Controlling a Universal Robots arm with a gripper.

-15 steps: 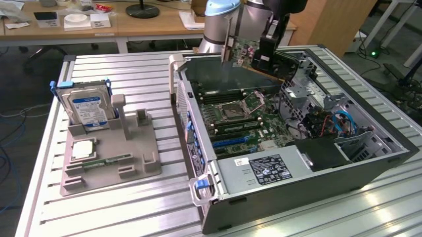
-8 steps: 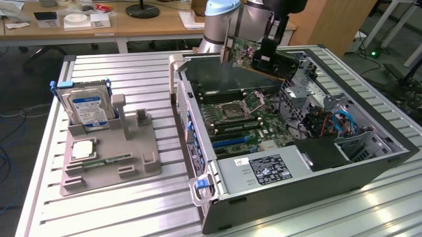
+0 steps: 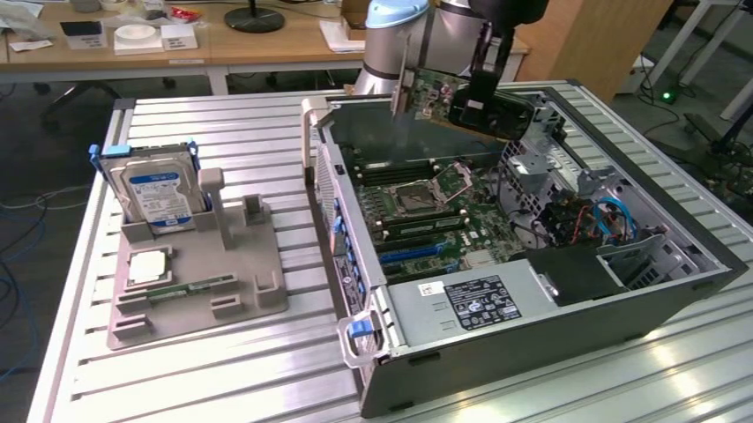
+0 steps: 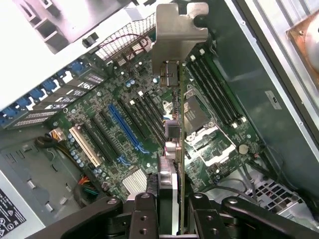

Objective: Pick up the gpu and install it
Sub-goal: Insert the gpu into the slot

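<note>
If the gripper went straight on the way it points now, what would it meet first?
Probably the motherboard inside the open case. The gripper holds the gpu edge-on above the board, so the card's bracket end would likely touch first, near the memory and processor socket area. Depth is hard to judge.

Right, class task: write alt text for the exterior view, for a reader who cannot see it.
A robot arm's gripper holds the gpu in the air above the open computer case, whose motherboard lies exposed. To the exterior view's left, a grey holder on the slatted metal table carries a hard drive standing upright.
</note>
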